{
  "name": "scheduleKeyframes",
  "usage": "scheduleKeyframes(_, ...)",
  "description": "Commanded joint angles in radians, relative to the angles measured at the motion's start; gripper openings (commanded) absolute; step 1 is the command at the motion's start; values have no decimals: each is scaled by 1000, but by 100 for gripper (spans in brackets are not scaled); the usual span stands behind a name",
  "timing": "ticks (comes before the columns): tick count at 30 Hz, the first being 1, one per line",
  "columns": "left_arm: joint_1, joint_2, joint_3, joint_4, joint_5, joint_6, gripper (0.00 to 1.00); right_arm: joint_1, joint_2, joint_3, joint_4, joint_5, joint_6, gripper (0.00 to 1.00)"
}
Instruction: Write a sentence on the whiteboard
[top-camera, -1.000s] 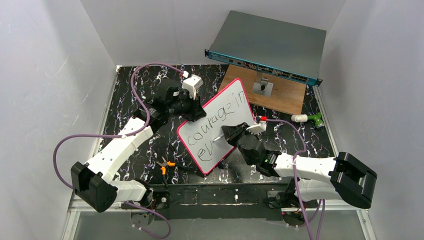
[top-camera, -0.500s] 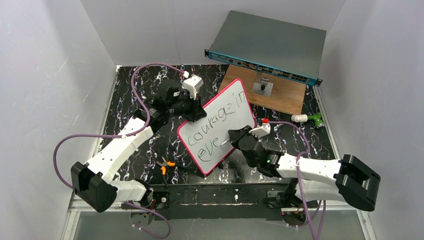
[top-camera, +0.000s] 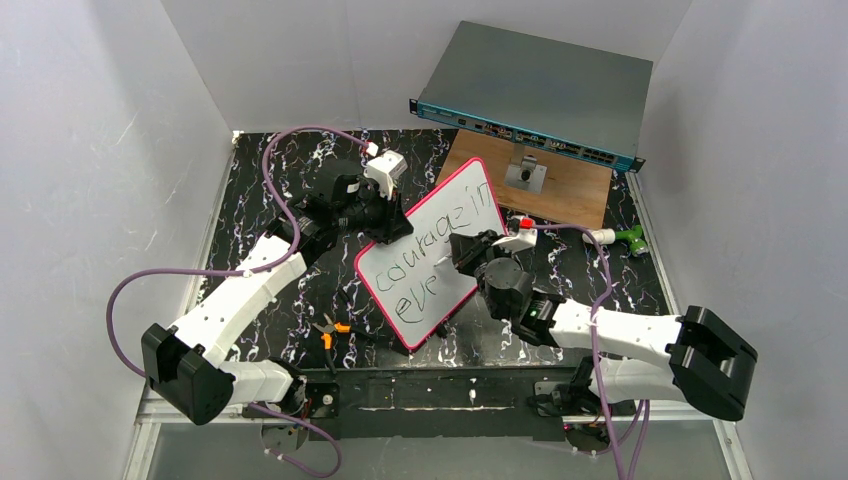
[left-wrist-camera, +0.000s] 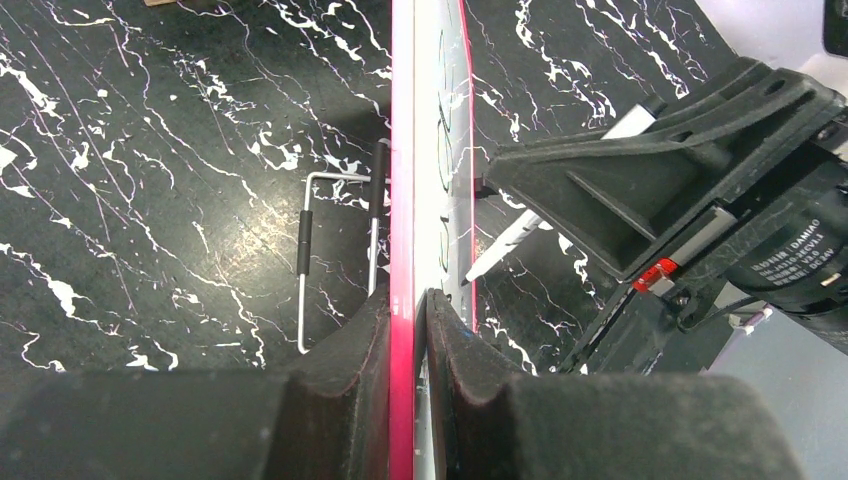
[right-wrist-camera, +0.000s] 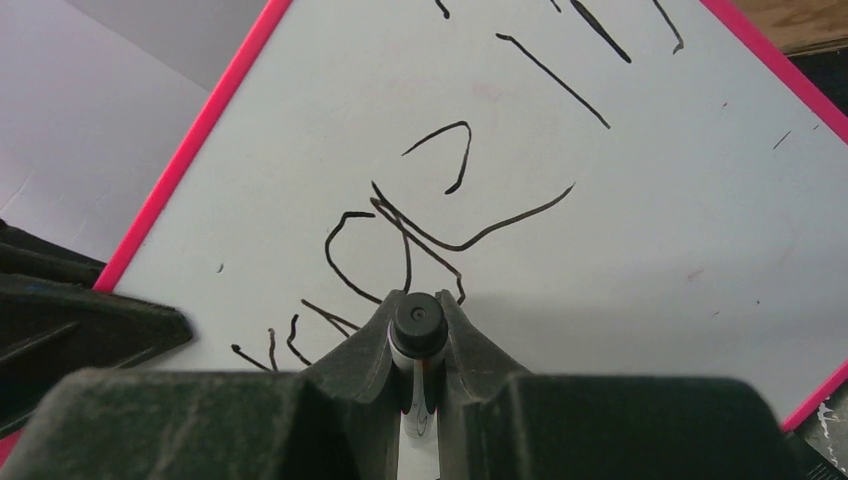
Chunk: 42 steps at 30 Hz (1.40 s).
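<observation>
While the left gripper (left-wrist-camera: 410, 312) pinches the pink edge of the whiteboard (left-wrist-camera: 440, 150), holding it up on edge, and the right gripper (right-wrist-camera: 418, 345) is clamped on the marker (right-wrist-camera: 417, 320), we judge the sentence (top-camera: 425, 255) partway done: "courage in" stands written and "eve" is begun below. The next move calls for finishing "every" rightward, pressing lightly on a board held by one edge. Only the left wrist view shows the board edge-on with the tip at its face, and only the right wrist view shows the strokes closely.
</observation>
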Motion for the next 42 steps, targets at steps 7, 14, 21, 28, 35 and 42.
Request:
scheduleKeyframes(7, 1, -34, -2, -28, -44, 69, 0, -19, 23, 0, 9, 37, 80, 1)
scheduleKeyframes(14, 1, -22, -3, -10, -36, 65, 0, -19, 17, -48, -134, 67, 183, 1)
scheduleKeyframes(21, 1, -22, 3, -10, -35, 66, 0, -19, 29, -37, -184, 52, 196, 1)
scheduleKeyframes(28, 1, -25, 0, -13, -34, 65, 0, -19, 32, 12, -160, 37, 132, 1)
scheduleKeyframes(35, 1, -31, -7, -12, -35, 65, 0, -19, 25, 73, -147, 44, 96, 1)
scheduleKeyframes(42, 1, -23, -4, -5, -35, 62, 0, -19, 20, 105, -145, 58, 79, 1)
